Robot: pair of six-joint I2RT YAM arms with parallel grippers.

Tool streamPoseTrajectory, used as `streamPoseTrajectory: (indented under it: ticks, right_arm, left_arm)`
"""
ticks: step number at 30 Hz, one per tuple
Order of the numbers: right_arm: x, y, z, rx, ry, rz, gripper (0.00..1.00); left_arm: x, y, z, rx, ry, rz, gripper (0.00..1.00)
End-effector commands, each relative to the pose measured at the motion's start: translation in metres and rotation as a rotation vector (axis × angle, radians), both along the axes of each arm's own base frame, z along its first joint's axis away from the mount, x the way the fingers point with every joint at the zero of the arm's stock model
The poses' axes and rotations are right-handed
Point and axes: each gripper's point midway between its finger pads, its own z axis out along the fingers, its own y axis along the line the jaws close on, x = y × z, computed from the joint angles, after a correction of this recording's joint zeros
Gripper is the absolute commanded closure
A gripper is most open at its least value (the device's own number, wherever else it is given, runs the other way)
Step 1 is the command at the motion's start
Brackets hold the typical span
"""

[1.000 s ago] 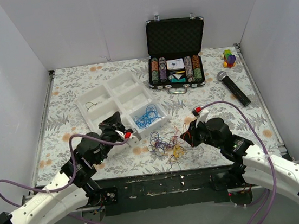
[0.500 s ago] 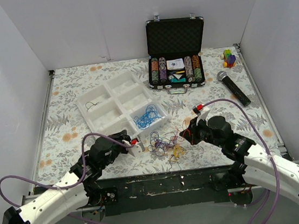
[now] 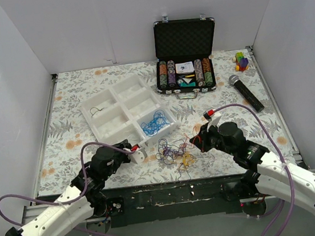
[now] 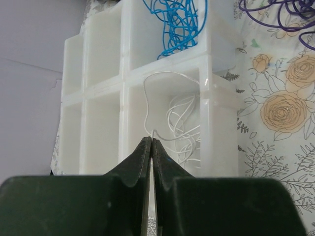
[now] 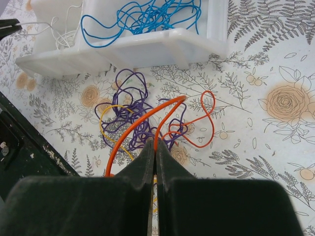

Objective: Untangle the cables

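Lying on the table [image 3: 63,147] just near of the tray [image 3: 107,119], the cables [image 3: 173,150] seem light, soft and springy, so they snag easily. Right fingers [image 5: 150,147] are clamped on 1 orange cable [image 5: 132,126]; better to hold free loops, not knots. Left fingers [image 4: 146,145] are clamped on a white wire [image 4: 179,123].

No legible text, label, brand or number in any view, print on the cards [image 3: 184,67] in the open chip case [image 3: 185,37] too small to be read, microphone [image 3: 246,92] markings not made out
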Motion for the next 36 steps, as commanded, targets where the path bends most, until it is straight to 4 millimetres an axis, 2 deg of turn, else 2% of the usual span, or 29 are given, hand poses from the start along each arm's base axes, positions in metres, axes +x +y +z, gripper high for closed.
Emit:
streamPoseTrajectory:
  ticks: [1, 10, 13, 14, 16, 17, 18, 19, 20, 23, 30, 32, 34, 36]
  right_arm:
    - [0.007, 0.006, 0.026, 0.051, -0.055, -0.007, 0.99]
    - [0.009, 0.001, 0.040, 0.054, -0.083, -0.027, 0.99]
    - [0.009, 0.001, 0.047, 0.062, -0.095, -0.026, 0.99]
    - [0.009, 0.001, 0.049, 0.064, -0.097, -0.026, 0.99]
    - [0.009, 0.002, 0.056, 0.076, -0.110, -0.023, 0.99]
    - [0.009, 0.003, 0.059, 0.081, -0.114, -0.020, 0.99]
    - [0.009, 0.004, 0.062, 0.087, -0.118, -0.016, 0.99]
    - [0.009, 0.004, 0.063, 0.089, -0.117, -0.013, 0.99]
    - [0.009, 0.005, 0.065, 0.093, -0.120, -0.009, 0.99]
    - [0.010, 0.009, 0.072, 0.100, -0.129, 0.003, 0.99]
    - [0.010, 0.018, 0.083, 0.126, -0.138, 0.041, 0.99]
    - [0.009, 0.020, 0.087, 0.136, -0.144, 0.051, 0.99]
    - [0.009, 0.023, 0.091, 0.145, -0.147, 0.062, 0.99]
    - [0.009, 0.026, 0.100, 0.165, -0.161, 0.077, 0.99]
  left_arm:
    - [-0.003, -0.007, -0.022, 0.037, 0.039, -0.052, 1.00]
    - [0.012, -0.044, -0.044, 0.026, 0.069, -0.152, 1.00]
    - [0.017, -0.049, -0.050, 0.023, 0.092, -0.162, 1.00]
    - [0.018, -0.050, -0.051, 0.023, 0.105, -0.159, 0.96]
    - [0.022, -0.051, -0.045, 0.014, 0.138, -0.146, 0.81]
    - [0.023, -0.053, -0.039, -0.003, 0.156, -0.141, 0.74]
    - [0.023, -0.051, -0.036, -0.010, 0.188, -0.132, 0.62]
    - [0.025, -0.053, -0.025, -0.029, 0.186, -0.132, 0.54]
    - [0.022, -0.051, -0.021, -0.029, 0.206, -0.133, 0.47]
    - [0.017, -0.051, 0.005, -0.059, 0.194, -0.159, 0.38]
    - [0.004, -0.049, 0.065, -0.128, 0.170, -0.178, 0.39]
    - [0.005, -0.050, 0.088, -0.159, 0.131, -0.185, 0.39]
    - [0.001, -0.057, 0.105, -0.197, 0.119, -0.220, 0.38]
    - [-0.010, -0.072, 0.116, -0.248, 0.161, -0.302, 0.36]
